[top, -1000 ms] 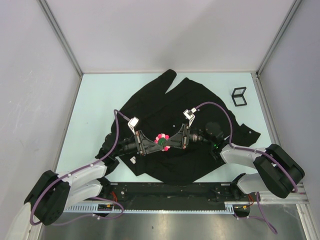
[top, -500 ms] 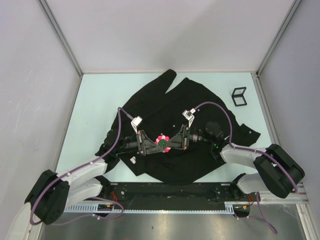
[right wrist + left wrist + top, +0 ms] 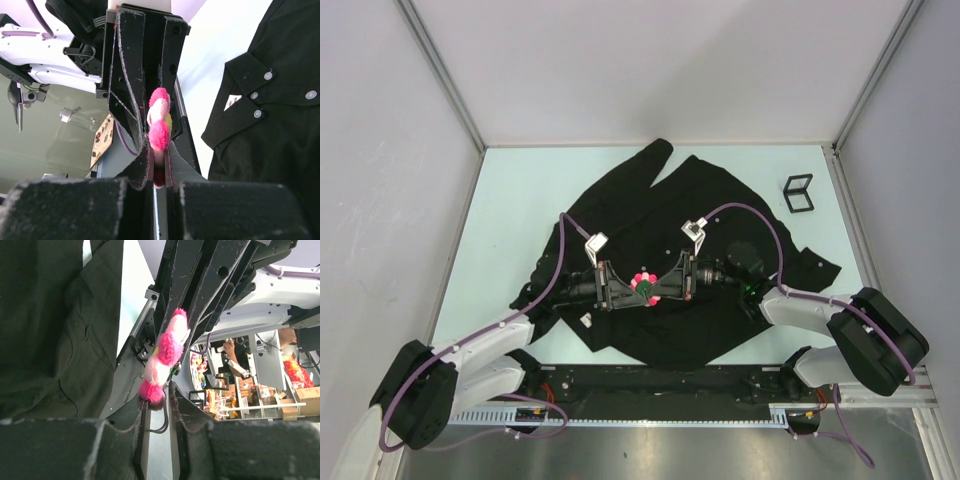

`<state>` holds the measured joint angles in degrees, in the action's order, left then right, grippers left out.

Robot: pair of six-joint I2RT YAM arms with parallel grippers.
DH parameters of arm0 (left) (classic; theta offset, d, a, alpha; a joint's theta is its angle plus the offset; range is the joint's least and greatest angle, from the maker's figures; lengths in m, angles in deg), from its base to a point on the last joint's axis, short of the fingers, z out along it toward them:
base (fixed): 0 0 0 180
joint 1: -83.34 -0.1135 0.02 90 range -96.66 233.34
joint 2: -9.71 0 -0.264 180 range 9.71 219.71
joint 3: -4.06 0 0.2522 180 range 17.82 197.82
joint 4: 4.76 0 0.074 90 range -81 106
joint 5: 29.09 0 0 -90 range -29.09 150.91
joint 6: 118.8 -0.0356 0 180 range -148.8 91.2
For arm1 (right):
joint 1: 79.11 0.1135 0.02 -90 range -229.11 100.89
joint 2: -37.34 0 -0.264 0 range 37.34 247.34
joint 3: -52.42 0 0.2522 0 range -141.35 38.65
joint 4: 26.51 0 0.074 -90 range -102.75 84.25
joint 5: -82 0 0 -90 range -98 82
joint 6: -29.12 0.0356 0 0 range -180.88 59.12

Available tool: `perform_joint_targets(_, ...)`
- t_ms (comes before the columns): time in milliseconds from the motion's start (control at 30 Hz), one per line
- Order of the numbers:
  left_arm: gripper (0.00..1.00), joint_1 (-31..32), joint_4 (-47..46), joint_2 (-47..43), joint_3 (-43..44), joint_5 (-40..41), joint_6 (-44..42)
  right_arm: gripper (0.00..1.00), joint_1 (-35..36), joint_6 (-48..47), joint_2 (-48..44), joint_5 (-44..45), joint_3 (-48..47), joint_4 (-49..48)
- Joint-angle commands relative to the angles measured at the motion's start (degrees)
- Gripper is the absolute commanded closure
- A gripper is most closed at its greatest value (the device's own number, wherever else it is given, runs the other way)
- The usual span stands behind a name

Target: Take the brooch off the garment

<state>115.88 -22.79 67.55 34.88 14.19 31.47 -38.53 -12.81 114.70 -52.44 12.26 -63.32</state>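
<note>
The brooch, a fuzzy pink and white flower with a yellow centre, hangs between both grippers over the middle of the garment, a black shirt spread on the table. My right gripper comes from the right and is shut on the brooch, one pink petal squeezed between its fingertips. My left gripper comes from the left. Its jaws stand narrow around the lowest petal of the brooch. The left wrist view shows the shirt off to the left, apart from the brooch. White buttons show in the right wrist view.
A small black wire frame stands on the pale table at the back right, beyond the shirt. Grey walls close in the table on three sides. A small white tag lies near the shirt's front left edge.
My left arm has turned its gripper a little, with the fingertips staying at the brooch. The right gripper and the brooch have stayed in place.
</note>
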Motion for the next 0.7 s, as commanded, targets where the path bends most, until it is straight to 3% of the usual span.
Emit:
perform_joint_targets(0,0.78,0.60,-3.10,-1.07,4.21,0.84,-2.26,1.00,2.84,-0.44,0.77,-1.26,-2.79,-0.32)
perform_joint_targets(200,0.74,0.60,-2.66,-2.65,3.42,1.63,-2.09,1.00,2.58,-0.35,0.60,-0.38,-2.79,0.29)
perform_joint_targets(667,0.78,0.60,-1.79,-1.33,4.74,1.37,-2.88,1.00,3.45,-1.23,0.51,-2.13,-3.40,0.12)
